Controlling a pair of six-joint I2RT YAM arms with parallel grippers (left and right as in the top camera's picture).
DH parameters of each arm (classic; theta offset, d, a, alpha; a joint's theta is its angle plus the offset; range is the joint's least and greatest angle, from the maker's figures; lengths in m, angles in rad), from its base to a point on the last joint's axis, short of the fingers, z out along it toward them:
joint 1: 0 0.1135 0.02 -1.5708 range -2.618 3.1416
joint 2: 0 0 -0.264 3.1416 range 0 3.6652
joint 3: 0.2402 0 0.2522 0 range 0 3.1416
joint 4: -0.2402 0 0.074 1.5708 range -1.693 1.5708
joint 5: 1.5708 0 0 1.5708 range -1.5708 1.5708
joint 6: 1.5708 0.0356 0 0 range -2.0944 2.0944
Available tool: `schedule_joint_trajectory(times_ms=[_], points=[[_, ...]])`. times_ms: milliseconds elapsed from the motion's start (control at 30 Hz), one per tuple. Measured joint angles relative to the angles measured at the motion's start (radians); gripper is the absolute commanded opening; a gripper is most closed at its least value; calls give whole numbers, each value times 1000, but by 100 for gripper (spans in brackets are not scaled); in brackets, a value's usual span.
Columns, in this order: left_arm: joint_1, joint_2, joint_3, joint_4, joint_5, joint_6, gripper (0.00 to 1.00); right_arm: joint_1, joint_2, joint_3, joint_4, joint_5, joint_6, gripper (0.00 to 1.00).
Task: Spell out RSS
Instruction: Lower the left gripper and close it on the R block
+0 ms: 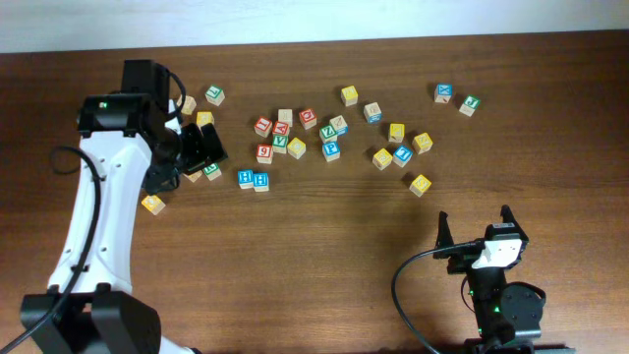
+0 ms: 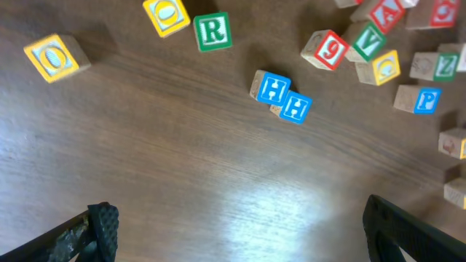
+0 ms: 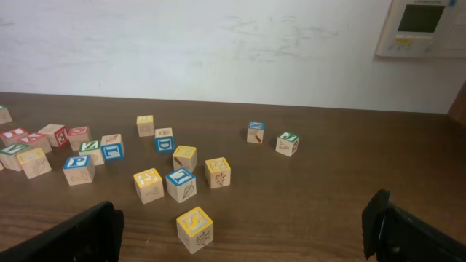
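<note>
The green R cube [image 2: 212, 31] lies at the top of the left wrist view beside a yellow O cube [image 2: 166, 14]. In the overhead view it [image 1: 212, 173] peeps out just below my left gripper [image 1: 200, 149]. That gripper [image 2: 240, 225] is open and empty over bare table. A yellow S cube [image 3: 195, 227] lies just in front of my open, empty right gripper [image 3: 240, 227]; from overhead the cube [image 1: 420, 184] sits above that gripper [image 1: 475, 228]. Another yellow-faced cube [image 3: 148, 183] lies behind it; I cannot read its letter for certain.
Two blue H cubes [image 2: 284, 97] touch each other right of the R cube. A second yellow O cube [image 2: 54, 57] lies at the left. Several more letter cubes are scattered across the far half of the table [image 1: 314, 128]. A wall [image 3: 218, 44] stands behind the table.
</note>
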Motion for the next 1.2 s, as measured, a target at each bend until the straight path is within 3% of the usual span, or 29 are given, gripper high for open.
schedule_joint_trajectory(times_ms=[400, 433, 600, 700, 833, 1200], points=[[-4, 84, -175, 214, -7, -114, 99, 0, 0, 0, 0, 0, 0, 98], [-8, 106, -175, 232, -8, -134, 93, 0, 0, 0, 0, 0, 1, 98], [-57, 217, -182, 328, -71, -220, 84, 0, 0, 0, 0, 0, 1, 98], [-65, 237, -183, 363, -132, -237, 84, 0, 0, 0, 0, 0, 0, 98], [-64, 290, -183, 406, -189, -246, 73, 0, 0, 0, 0, 0, 0, 98], [-64, 364, -187, 523, -240, -243, 66, 0, 0, 0, 0, 0, 1, 98]])
